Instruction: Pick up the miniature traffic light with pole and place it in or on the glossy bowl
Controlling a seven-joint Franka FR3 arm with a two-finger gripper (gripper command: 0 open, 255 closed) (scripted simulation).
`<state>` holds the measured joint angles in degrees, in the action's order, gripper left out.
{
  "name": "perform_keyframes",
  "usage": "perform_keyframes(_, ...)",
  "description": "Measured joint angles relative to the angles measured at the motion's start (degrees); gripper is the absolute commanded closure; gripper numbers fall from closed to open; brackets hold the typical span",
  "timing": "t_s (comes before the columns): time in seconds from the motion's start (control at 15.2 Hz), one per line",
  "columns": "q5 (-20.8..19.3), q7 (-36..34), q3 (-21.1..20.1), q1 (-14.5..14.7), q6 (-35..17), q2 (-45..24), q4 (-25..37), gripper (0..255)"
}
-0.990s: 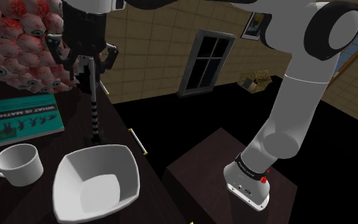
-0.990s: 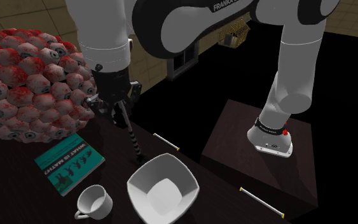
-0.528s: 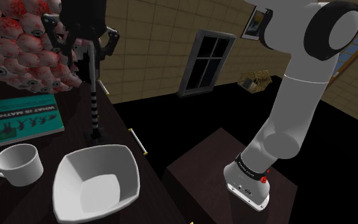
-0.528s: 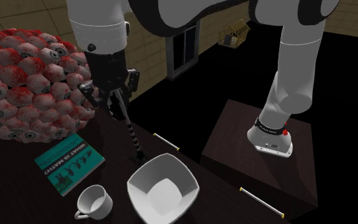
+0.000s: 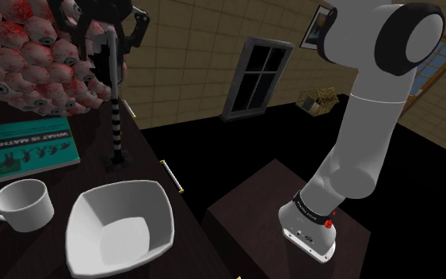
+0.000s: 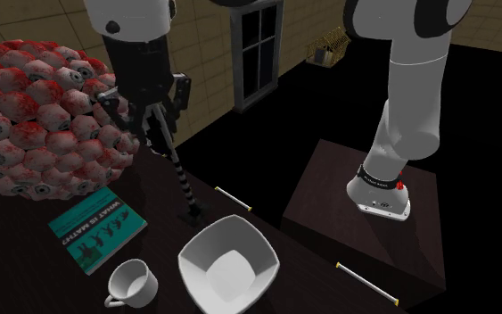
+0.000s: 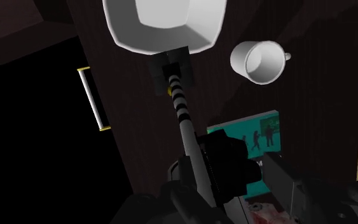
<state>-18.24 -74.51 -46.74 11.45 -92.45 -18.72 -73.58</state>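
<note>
The hand [image 5: 107, 51] clasps the light [image 5: 116, 119] by its head, so the long pole hangs under it and needs room too. The pole's foot is low, near the far rim of the bowl [image 5: 162, 208]; whether it clears the worktop [image 6: 26, 272] cannot be told. The bowl's hollow lies open upward. The cup [image 5: 24, 206] stands just beside the bowl on the shoulder view's left, and the book [image 5: 35, 148] lies flat beyond it. The tall mound [image 5: 15, 63] rises close beside the hand on that side. Toward the shoulder view's right the way is open: a thin rod [image 6: 234, 200] lies at the worktop's edge, then a black area.
</note>
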Motion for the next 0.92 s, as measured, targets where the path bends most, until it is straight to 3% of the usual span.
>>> perform_keyframes(0.59,-0.7,-3.8,-1.3,5.1,8.4,0.5,7.6,255)
perform_keyframes(0.92,-3.1,-8.5,-2.5,12.1,15.7,-0.9,15.6,255)
